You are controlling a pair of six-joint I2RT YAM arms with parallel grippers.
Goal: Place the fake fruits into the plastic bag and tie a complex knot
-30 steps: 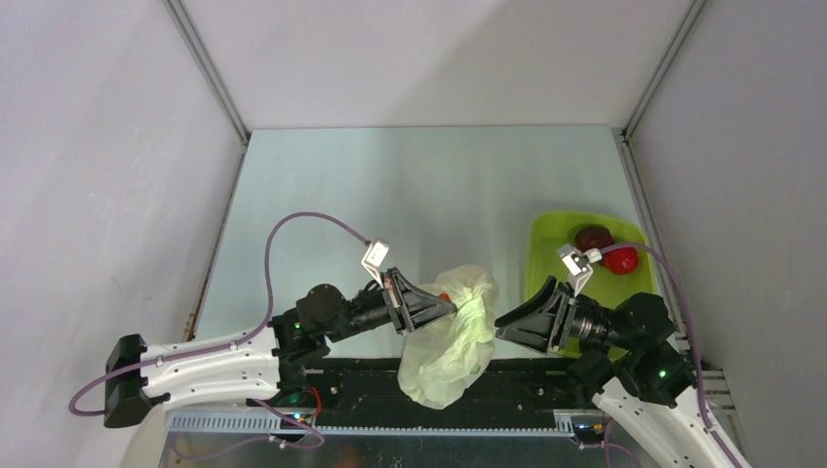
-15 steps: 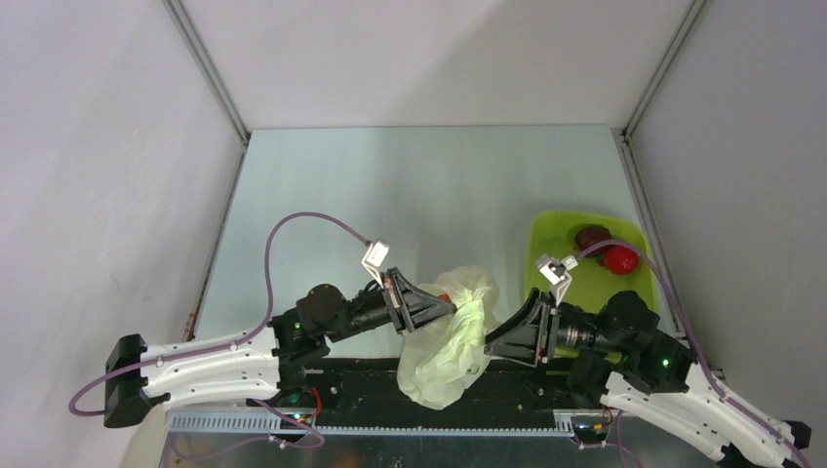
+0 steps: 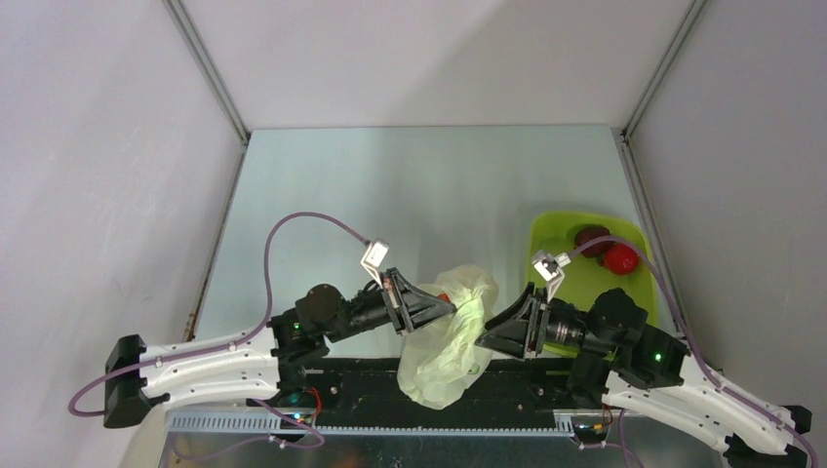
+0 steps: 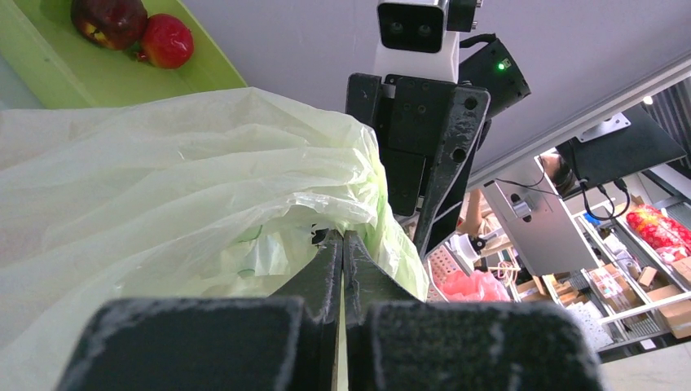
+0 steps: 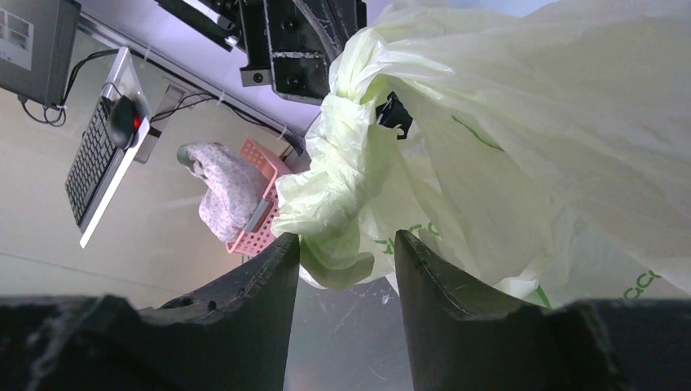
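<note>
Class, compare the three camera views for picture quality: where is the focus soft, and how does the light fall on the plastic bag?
Top external: even, diffuse light, faint shadows, all sharp, the plastic bag pale without glare. Left wrist: the left pincer blurs into a dark mass near the lens, while the bag glows with light through it. Right wrist: the right pincer is dark and soft-edged, and the bag is bright.

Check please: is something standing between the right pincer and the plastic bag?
Nothing visible does. The right pincer is open, and a bunched fold of the plastic bag lies directly ahead of it, right at its gap. The left pincer is shut on the bag from the opposite side, not in the path.
</note>
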